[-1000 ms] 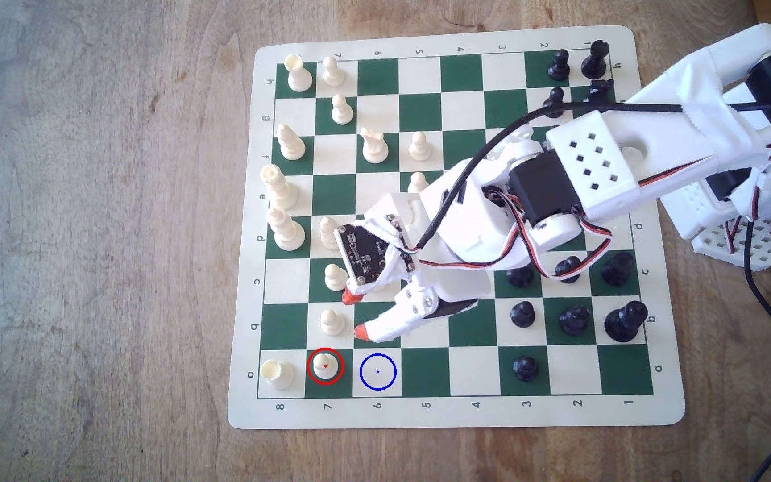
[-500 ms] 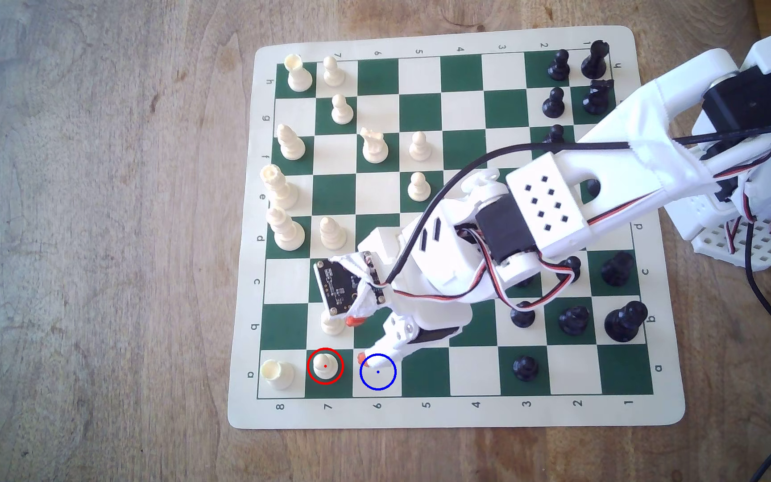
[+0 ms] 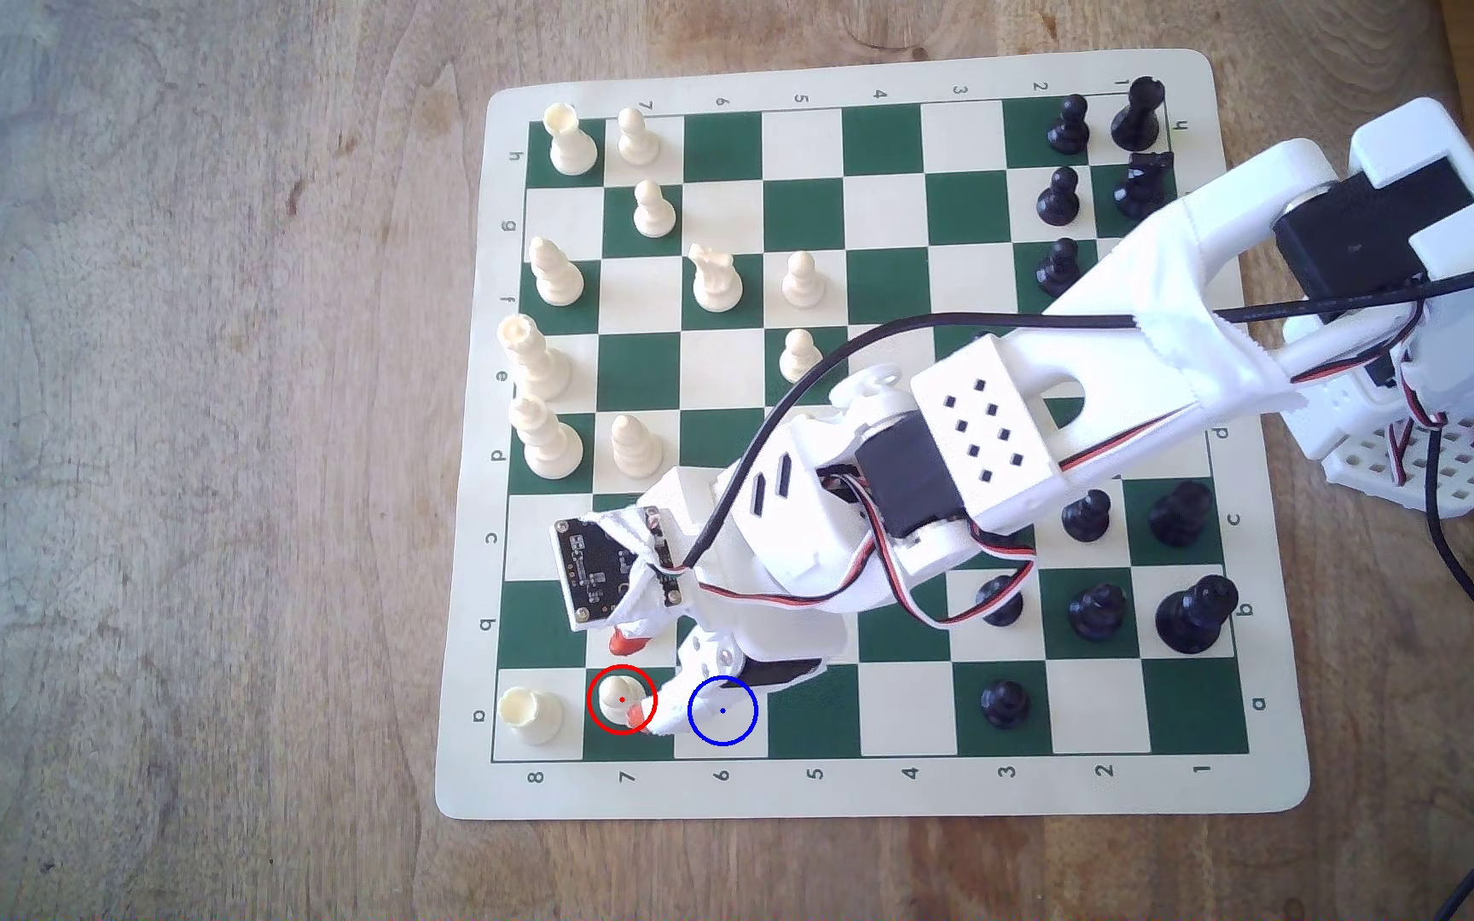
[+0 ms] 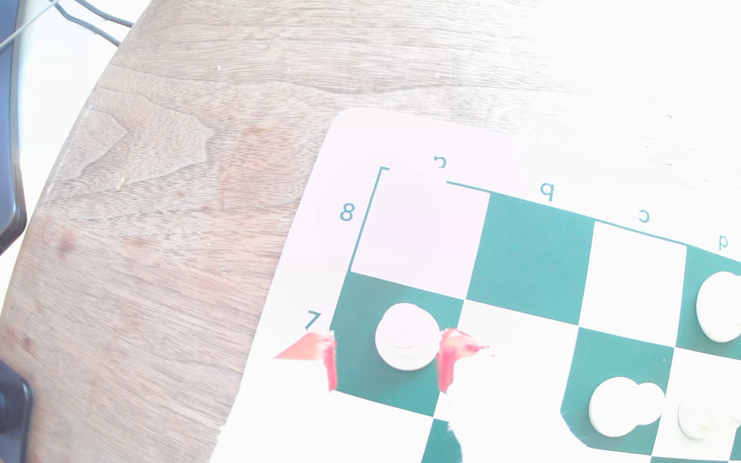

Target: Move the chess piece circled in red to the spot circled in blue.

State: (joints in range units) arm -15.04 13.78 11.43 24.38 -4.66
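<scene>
The chess piece, a small cream pawn (image 3: 616, 693), stands upright inside the red ring on a dark green square in the board's near row. In the wrist view the pawn (image 4: 406, 337) sits between my two orange fingertips (image 4: 329, 356). My gripper (image 3: 634, 675) is open and straddles the pawn; one tip lies close against its side, the other a small gap away. The spot (image 3: 729, 724), a light square with a blue ring and dot, is one square toward the exterior view's right, partly covered by my lower finger.
A cream rook (image 3: 530, 714) stands one square to the exterior view's left of the pawn, in the board's corner. A black pawn (image 3: 1004, 704) stands in the same row further right. The mat's near edge (image 3: 804, 801) runs just below. More cream pieces stand behind my wrist.
My arm has swung toward the board's near left corner and come down. The open fingers went from a little way back to either side of the ringed pawn. The pawn has stayed put.
</scene>
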